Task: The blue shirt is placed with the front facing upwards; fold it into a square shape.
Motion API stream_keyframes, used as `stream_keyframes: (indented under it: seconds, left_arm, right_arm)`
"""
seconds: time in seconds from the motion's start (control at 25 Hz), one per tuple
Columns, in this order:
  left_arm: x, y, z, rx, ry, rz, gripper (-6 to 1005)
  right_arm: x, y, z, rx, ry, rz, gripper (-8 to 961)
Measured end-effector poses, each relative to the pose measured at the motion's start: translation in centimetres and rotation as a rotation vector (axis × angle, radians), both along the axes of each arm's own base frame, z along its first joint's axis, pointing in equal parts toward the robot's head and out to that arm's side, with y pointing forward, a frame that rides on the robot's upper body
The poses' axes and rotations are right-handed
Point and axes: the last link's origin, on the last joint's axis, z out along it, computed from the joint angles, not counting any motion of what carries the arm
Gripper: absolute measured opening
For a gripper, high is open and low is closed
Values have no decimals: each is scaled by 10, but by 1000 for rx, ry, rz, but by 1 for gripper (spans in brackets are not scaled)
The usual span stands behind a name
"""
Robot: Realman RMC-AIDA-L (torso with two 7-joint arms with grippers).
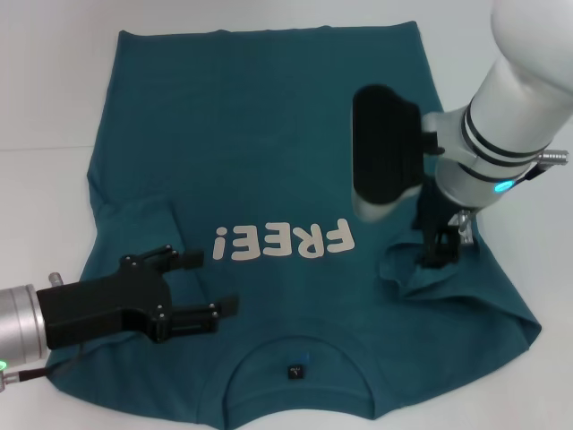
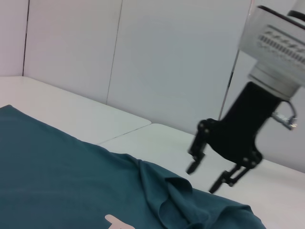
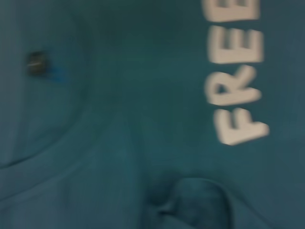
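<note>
The shirt is dark teal-blue with white "FREE!" lettering; its tag is dark, the table white.

White arms, black banding, black pincers, teal lights.

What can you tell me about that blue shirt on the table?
The blue shirt is a teal short-sleeved tee of soft knit cloth, lying front up and mostly flat on a white table. White "FREE!" lettering crosses its chest; a small dark tag sits inside the round collar. Cloth is bunched beneath the right gripper.
</note>
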Motion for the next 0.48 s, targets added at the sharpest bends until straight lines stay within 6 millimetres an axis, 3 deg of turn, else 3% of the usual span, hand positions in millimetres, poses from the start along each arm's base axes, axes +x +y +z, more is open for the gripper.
stream_keyframes:
  seconds: [0.04,0.24,0.48]
  left_arm:
    - [0,0,0,0,0,-1,918]
    - [0,0,-1,0,-2,-3,918]
    - [1,-1,-1,-1,-7,-3,918]
  right_arm:
    - [2,5,2,36,12,-15,377]
    - [16,25,9,199,99,-178,583]
    - [34,38,25,393,190,-299,593]
